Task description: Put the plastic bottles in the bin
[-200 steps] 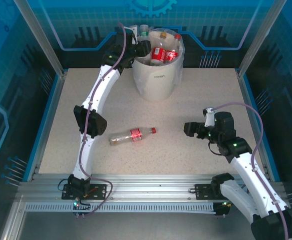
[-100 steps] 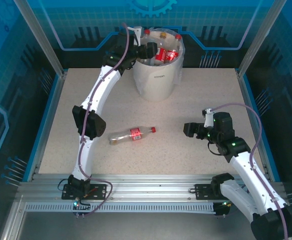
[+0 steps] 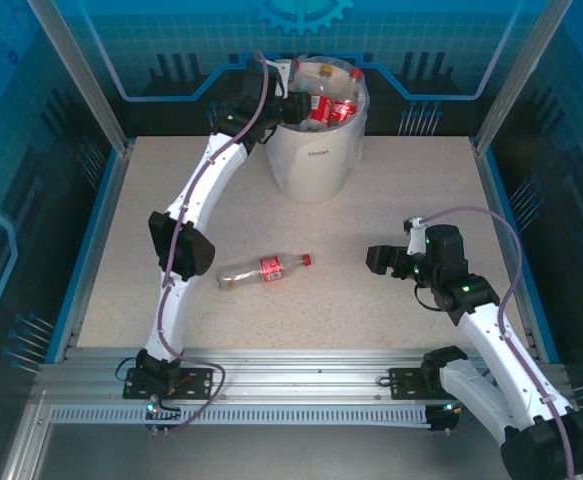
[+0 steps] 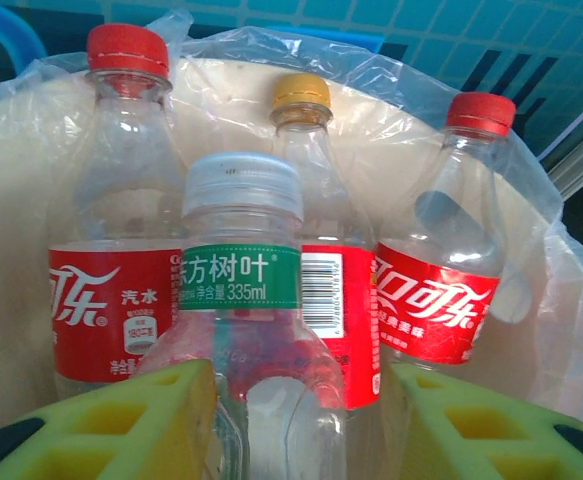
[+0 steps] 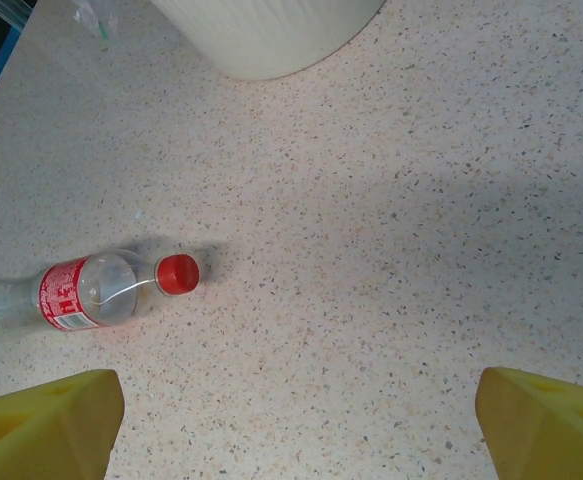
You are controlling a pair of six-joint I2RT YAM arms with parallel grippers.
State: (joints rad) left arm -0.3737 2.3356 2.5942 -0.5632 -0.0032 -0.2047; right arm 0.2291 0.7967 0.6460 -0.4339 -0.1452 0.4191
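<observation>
We see the left arm stretched long from the near edge of the surface (image 3: 391, 200) up to the far edge, its wrist bent so the left gripper (image 3: 293, 102) sits at the rim of the bin (image 3: 316, 160), which stands at the middle of the far edge. From its wrist camera, a clear bottle with a green label (image 4: 241, 290) and a white cap stands upright between the yellow fingers (image 4: 161, 420). The left one lies against the bottle and the right one shows a thin gap, so we cannot tell whether they grip it. The bottle's lower part is cut off. Behind it, inside the bin's bag (image 4: 571, 330), stand a red-capped bottle (image 4: 121, 200), a yellow-capped bottle (image 4: 306, 200) and a second red-capped bottle (image 4: 451, 250). The right arm is folded low toward the right edge, and the right gripper (image 3: 376, 260) points left across the surface with its fingers spread wide and holding nothing. One more red-capped bottle (image 3: 264, 270) lies on its side near the middle of the surface, cap toward the right gripper and well apart from it.
</observation>
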